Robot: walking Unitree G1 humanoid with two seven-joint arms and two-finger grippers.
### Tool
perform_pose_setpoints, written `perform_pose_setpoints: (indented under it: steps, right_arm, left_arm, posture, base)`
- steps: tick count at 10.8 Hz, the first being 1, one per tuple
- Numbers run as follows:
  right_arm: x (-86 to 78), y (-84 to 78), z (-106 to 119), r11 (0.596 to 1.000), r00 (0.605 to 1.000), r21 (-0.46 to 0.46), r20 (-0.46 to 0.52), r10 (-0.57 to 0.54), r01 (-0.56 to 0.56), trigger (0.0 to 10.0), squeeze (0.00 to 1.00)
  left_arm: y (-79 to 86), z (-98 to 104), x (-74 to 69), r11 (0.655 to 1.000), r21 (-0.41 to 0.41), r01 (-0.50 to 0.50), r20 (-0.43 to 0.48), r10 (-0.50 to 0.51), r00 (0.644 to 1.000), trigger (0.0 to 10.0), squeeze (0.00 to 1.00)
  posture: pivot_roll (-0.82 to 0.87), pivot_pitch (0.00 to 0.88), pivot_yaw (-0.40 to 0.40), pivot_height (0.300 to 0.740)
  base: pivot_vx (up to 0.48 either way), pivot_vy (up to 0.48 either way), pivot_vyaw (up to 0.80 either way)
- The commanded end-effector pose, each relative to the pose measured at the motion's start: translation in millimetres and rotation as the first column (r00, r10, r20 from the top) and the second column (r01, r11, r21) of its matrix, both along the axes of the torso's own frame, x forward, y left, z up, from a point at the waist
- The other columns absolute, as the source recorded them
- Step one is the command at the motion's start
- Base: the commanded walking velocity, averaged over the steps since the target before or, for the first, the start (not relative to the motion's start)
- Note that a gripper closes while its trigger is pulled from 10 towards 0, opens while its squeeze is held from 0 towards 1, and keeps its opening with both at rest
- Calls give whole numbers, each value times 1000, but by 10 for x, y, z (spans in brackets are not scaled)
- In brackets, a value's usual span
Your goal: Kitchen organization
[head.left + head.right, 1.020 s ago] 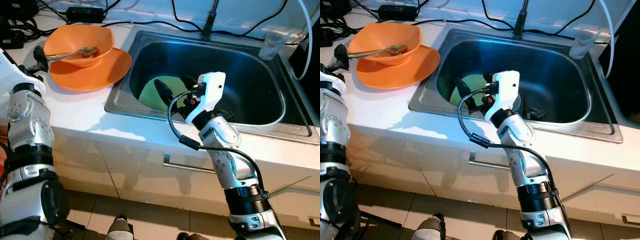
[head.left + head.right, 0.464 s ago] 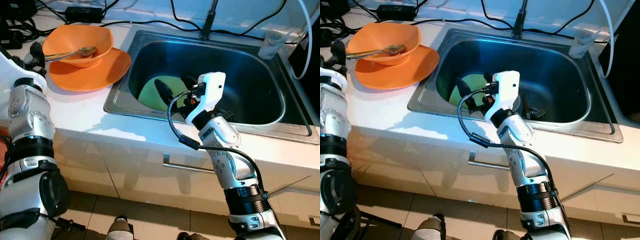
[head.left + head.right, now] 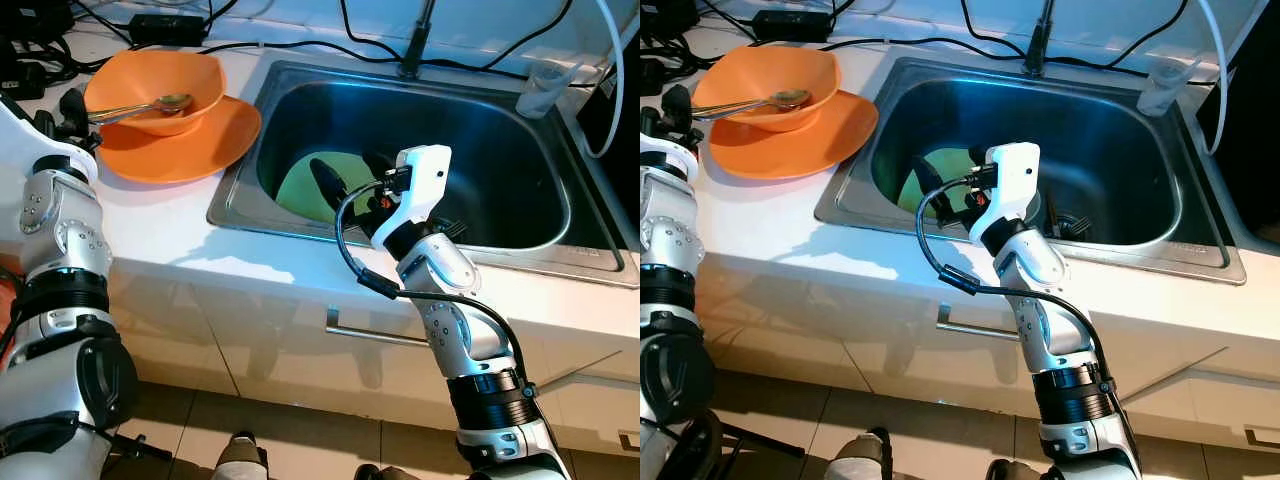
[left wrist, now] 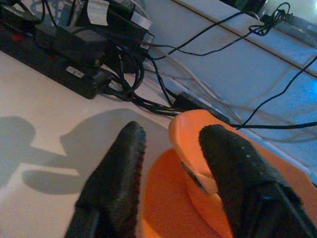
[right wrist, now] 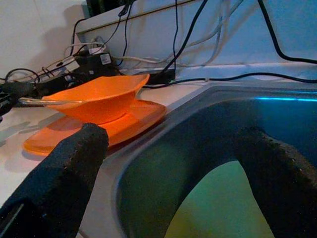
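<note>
Bowl [image 3: 158, 92] is orange and sits on an orange plate [image 3: 185, 145] on the white counter [image 3: 150, 225], at the robot's left, beside the sink [image 3: 240, 190]. A spoon [image 3: 140, 107] lies in the bowl. Its long way runs left to right, with the round end inside the bowl and the handle poking out over the left rim, toward the left gripper [image 3: 72, 108]. That gripper has barely moved in the last second and now hangs just beside the bowl and plate, with the handle tip near it. Its two fingers [image 4: 116, 173] are spread apart and hold nothing. I think it is getting ready to take the spoon or the bowl, so the tidy-up is only starting. Further right, a green plate [image 3: 330, 185] lies flat in the bottom of the sink. The right gripper [image 3: 350, 175] has stayed put above it, fingers wide apart and holding nothing. A clear cup [image 3: 545, 90] stands on the far right edge of the sink.
</note>
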State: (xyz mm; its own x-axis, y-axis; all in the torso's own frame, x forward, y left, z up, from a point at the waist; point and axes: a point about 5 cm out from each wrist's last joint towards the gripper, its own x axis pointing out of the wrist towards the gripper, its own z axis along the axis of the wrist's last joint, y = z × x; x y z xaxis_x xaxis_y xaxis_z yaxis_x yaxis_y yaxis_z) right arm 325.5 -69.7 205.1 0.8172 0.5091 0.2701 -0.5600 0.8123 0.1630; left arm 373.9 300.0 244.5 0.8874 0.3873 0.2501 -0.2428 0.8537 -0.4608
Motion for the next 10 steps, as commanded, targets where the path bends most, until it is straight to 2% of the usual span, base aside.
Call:
perform_pose_setpoints:
  steps: [1, 10]
  right_arm:
    - [4, -42, -38, 1000, 1000, 13, -14, -16, 17, 10000, 1000]
    - [12, -50, -49, 1000, 999, 16, -20, -26, 26, 10000, 1000]
  left_arm:
    - [15, 59, 6, 1000, -7, 6, 21, -5, 1000, 0, 0]
    - [30, 78, 9, 1000, -17, 7, 28, -6, 1000, 0, 0]
  posture:
    - [117, 149, -1, 740]
    - [119, 150, 4, 740]
  base:
    - [0, 0, 0]
    - [0, 0, 0]
